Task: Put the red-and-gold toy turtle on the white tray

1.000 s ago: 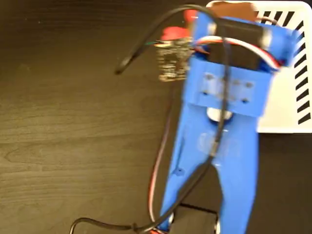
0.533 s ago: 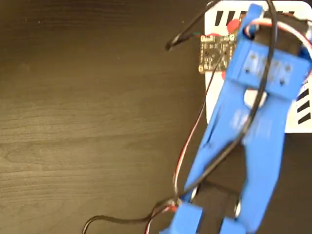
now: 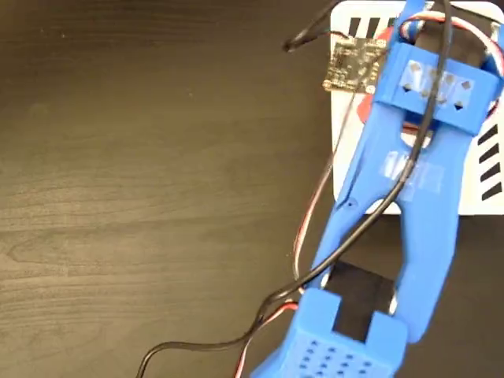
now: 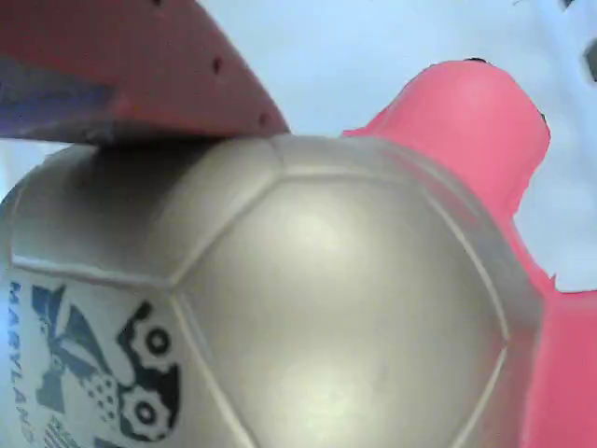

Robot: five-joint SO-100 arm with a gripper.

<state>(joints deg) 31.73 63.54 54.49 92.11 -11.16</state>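
I am holding the blue arm [image 3: 409,197] out over the white tray [image 3: 346,169] at the table's [image 3: 142,173] far right in the fixed view. The red-and-gold toy turtle [image 4: 280,299] is filling the wrist view, one jaw pressing its gold shell from above, so the jaws are pinching it with white tray beneath. Carrying looks done; I am judging that lowering and letting go are what is left.

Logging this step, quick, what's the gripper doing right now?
Gripper: closed on the red-and-gold toy turtle, over the white tray.
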